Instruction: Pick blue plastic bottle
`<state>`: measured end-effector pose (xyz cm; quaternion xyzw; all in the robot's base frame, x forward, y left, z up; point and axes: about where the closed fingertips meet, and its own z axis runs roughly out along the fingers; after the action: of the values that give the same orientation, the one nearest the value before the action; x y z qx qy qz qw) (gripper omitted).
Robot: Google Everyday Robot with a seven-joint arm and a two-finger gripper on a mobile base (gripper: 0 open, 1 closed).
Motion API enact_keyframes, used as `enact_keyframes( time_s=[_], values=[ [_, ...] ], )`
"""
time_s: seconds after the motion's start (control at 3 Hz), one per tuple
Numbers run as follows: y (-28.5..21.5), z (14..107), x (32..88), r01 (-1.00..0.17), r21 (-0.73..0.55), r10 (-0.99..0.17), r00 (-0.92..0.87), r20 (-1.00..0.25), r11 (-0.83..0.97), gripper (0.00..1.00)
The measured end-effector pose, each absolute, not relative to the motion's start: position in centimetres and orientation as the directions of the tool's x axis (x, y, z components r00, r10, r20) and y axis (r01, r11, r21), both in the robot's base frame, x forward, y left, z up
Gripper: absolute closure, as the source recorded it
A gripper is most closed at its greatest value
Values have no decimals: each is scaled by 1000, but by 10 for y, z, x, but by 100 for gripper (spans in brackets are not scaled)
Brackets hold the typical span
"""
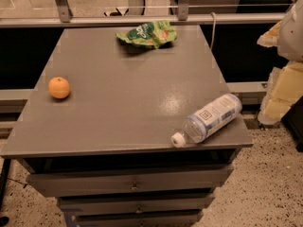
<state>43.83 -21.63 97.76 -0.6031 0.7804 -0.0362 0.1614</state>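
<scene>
The blue plastic bottle (pixel 209 117) lies on its side at the front right corner of the grey cabinet top (pixel 128 98). Its white cap points toward the front edge and its pale blue-and-white label carries a small dark square. My gripper (pixel 268 77) hangs off the right side of the cabinet, beyond the bottle's base and a little above the tabletop level. Its two cream-coloured fingers (pixel 283 93) stand apart with nothing between them. It is not touching the bottle.
An orange (pixel 59 87) sits near the left edge. A crumpled green chip bag (pixel 147 34) lies at the back centre. A metal rail (pixel 142 19) runs behind the cabinet. Drawers (pixel 132 183) are below the front edge, over speckled floor.
</scene>
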Motion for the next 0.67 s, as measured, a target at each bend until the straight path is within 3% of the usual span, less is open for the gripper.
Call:
enact_keyframes(
  time_s=[0.67],
  values=[
    [-218,969,446,-944,-250,-956,-152,-250,215,0]
  ],
)
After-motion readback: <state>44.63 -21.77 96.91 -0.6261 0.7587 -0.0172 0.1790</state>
